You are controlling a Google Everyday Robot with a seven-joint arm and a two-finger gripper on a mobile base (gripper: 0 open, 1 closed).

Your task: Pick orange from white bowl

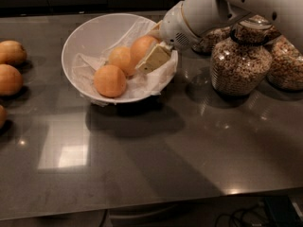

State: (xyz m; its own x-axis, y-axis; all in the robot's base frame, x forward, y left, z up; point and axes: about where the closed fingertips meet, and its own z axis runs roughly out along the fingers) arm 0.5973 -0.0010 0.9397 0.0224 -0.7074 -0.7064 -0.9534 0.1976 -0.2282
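Observation:
The white bowl [85, 37], lined with crinkled white paper, stands at the back left of the dark counter. It holds two oranges, one at the front [110, 81] and one behind it [121, 59]. My gripper [147, 51] reaches into the bowl from the right and is shut on the orange [142, 45], which is raised at the bowl's right rim, above the other two. One cream-coloured finger [153, 58] crosses in front of it. The other finger is mostly hidden behind the fruit.
Three glass cereal jars stand at the right: one large in front [240, 63], one at the far right [285, 65], and one behind my arm [210, 39]. Three more oranges lie at the left edge [12, 52] [8, 79] [1, 116].

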